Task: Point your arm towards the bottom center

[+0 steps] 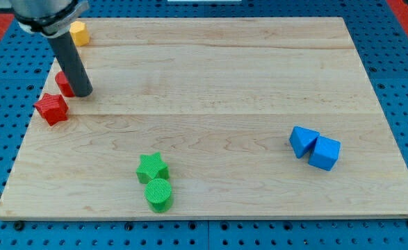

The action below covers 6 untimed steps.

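My tip [83, 92] rests on the wooden board [210, 76] near its left edge, at the end of the dark rod coming down from the view's top left. It stands right next to a red block [64, 84] that the rod partly hides. A red star-shaped block [51, 108] lies just below and left of the tip. A green star block [151, 167] and a green cylinder [158, 194] sit together near the bottom centre, far below and right of the tip.
A yellow block [79, 32] sits at the top left corner, behind the rod. Two blue blocks, one [303, 141] touching the other [324, 153], lie at the right. A blue pegboard [398, 83] surrounds the board.
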Available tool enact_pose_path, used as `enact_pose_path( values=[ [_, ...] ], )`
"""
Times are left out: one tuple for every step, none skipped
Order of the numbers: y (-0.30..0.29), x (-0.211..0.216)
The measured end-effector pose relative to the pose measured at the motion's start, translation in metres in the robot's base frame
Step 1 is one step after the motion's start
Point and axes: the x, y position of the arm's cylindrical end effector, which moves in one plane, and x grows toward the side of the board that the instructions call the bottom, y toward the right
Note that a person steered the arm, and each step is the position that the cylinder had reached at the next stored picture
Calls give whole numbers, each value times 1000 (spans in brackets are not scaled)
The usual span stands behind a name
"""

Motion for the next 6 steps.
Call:
enact_pose_path(
  values=[
    [-1, -19],
    [101, 4],
    [199, 76],
    [235, 177],
    [229, 209],
    [175, 185]
  ],
)
